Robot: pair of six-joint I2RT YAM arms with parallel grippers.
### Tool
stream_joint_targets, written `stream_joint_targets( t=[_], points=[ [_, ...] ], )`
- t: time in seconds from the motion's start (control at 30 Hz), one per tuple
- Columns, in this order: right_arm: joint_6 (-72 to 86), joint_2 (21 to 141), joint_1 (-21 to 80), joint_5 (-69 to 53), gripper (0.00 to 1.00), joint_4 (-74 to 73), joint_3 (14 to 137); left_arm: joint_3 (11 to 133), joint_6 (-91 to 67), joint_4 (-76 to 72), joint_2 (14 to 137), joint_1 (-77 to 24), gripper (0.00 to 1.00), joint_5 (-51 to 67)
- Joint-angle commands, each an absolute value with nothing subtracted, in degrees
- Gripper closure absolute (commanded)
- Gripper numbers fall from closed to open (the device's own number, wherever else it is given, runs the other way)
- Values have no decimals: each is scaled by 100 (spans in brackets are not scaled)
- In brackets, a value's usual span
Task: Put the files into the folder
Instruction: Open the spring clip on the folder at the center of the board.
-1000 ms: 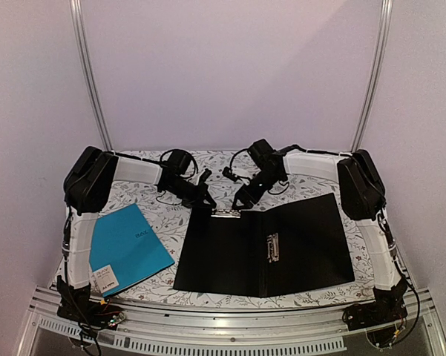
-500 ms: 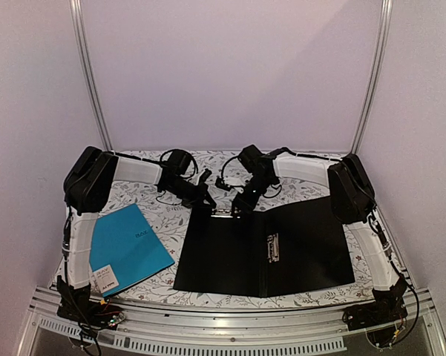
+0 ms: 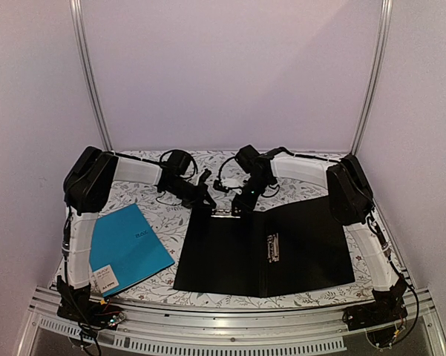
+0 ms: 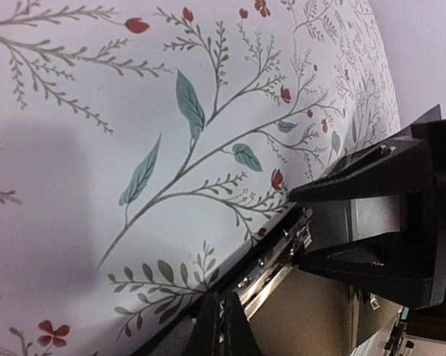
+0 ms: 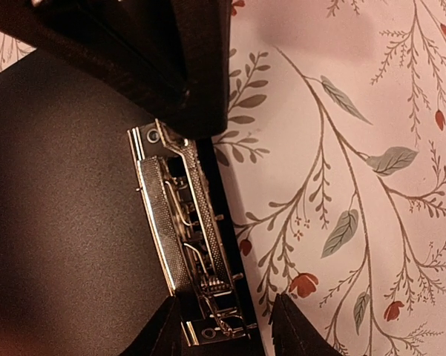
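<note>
The black folder [image 3: 297,252] lies open and flat on the flowered table. A silver clip [image 3: 224,212] sits at the far edge of its left half. My left gripper [image 3: 206,199] is shut, its tips [image 4: 217,315] down at the folder's far edge just left of the clip [image 4: 282,256]; I cannot tell if they pinch the cover. My right gripper [image 3: 241,204] is open and its two fingers straddle the near end of the clip [image 5: 185,237], with its tips [image 5: 223,326] low over it. No white printed sheets are in view.
A teal-blue folder [image 3: 130,245] lies at the left front of the table. A second metal fitting [image 3: 271,247] sits on the folder's middle fold. The left gripper's body [image 5: 156,52] is close above the clip's other end. Frame posts stand at the back corners.
My right gripper has moved down at the silver clip. The left arm and the folder have not moved.
</note>
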State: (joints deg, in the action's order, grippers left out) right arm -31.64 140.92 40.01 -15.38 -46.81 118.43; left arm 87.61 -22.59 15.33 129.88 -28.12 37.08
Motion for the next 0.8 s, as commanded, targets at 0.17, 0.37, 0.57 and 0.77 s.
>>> stream_joint_targets(
  t=[0.17,0.37,0.57,0.77],
  points=[
    [-3359,14391,4101,-850,70,-4856,11628,8089,-2533,1291,12818,-2887,100,3315],
    [-3360,14362,4100,-658,76,-4825,11469,7822,-2575,1229,12771,-2950,100,3050],
    [-3307,14361,4109,-616,80,-4827,11426,7433,-2722,1066,12686,-3055,100,2620],
    [-3254,14361,4105,-557,83,-4844,11408,7207,-2862,990,12696,-3156,100,2310]
  ],
)
